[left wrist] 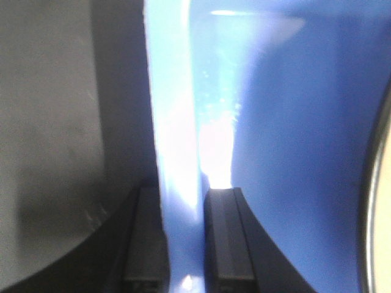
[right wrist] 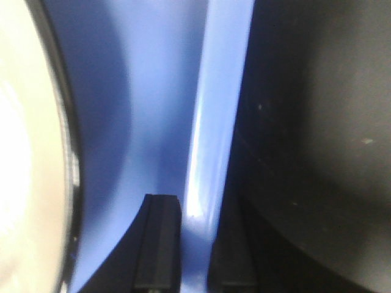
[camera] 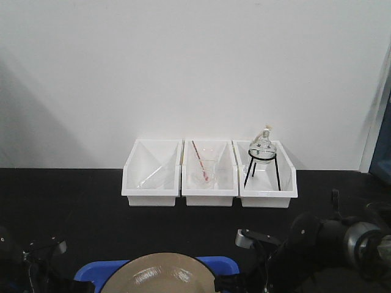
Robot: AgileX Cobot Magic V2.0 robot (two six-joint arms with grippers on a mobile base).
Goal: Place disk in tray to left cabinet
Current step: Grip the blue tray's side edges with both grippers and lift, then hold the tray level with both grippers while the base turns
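Round, shallow, glossy beige-tan disk [camera: 164, 273] w/ thin black rim, glare patch on its face. Sits approx. centred in flat bright-blue plastic tray [camera: 90, 271] at bottom edge of front view. Both ends held: left gripper [left wrist: 183, 204] pinched narrowly on tray's left rim; right gripper [right wrist: 192, 213] likewise on right rim. Three white open-fronted bins [camera: 209, 194] stand well behind on black benchtop [camera: 67, 207].

Front view: we log bright, even light on the white wall [camera: 195, 61], with 1 soft grey shadow across its left side.
Left wrist view: we note white glare burning out the rim of the tray [left wrist: 177, 122]; everything blurred.
Right wrist view: 1 pale glare streak on that rim; plate [right wrist: 24, 152] washed out, unfocused.
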